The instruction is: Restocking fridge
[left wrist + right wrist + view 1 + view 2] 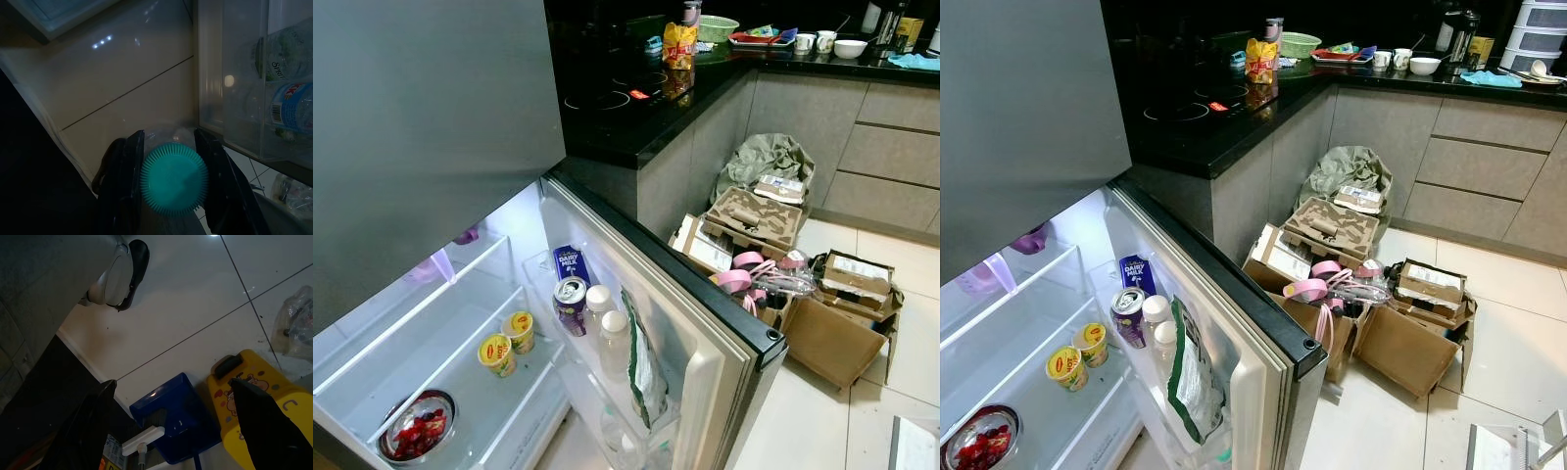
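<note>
Left end effector (168,183): I see it clenched on a teal-capped bottle (173,178), low beside the fridge door (705,343), ready for shelving.
Right end effector (173,423): released, idle.

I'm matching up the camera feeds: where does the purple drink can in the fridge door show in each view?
Left eye view: the purple aluminium drink can stands in the door shelf, lower centre-left.
Right eye view: same can, lower left.
Left wrist view: can not visible here.
Right wrist view: can not visible here.
Shared landmark: the blue Dairy Milk carton just behind the can, seen in both eye views.
</note>
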